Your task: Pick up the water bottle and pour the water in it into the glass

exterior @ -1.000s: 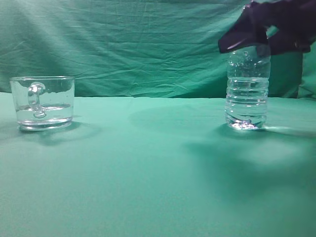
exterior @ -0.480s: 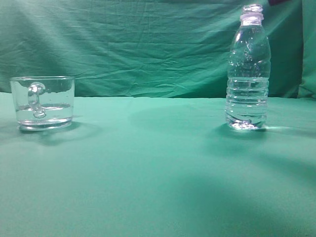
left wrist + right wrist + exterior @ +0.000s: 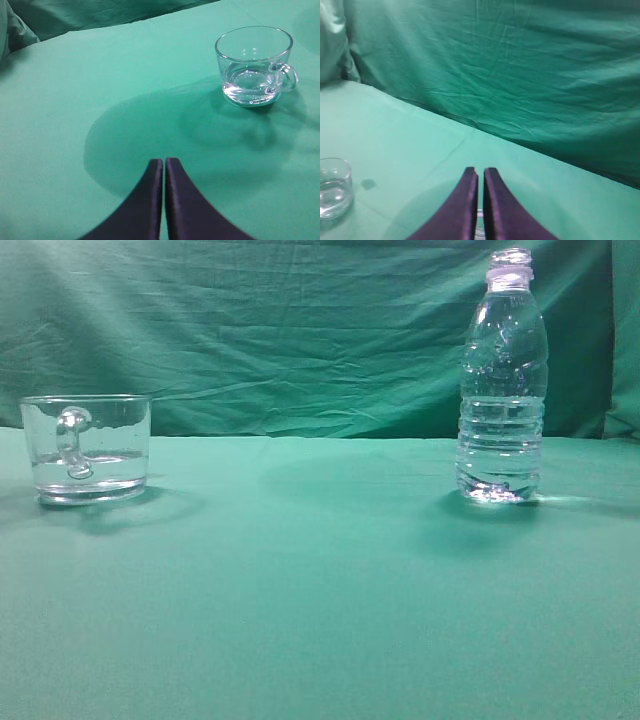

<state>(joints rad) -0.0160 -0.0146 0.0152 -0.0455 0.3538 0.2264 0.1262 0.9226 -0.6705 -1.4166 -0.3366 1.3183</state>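
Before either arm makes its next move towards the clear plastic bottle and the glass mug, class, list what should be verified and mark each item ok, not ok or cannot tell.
1. Small clear plastic water bottle stands upright on the green cloth: ok.
2. Bottle neck uncapped for pouring: ok, the threaded mouth looks open.
3. Short clear glass mug upright, mouth up, apart from the bottle: ok.
4. Mug has room: ok, water only fills its lower part.
5. Left gripper open for a grasp: not ok, fingers together.
6. Right gripper open for a grasp: not ok, fingers together, holding nothing.
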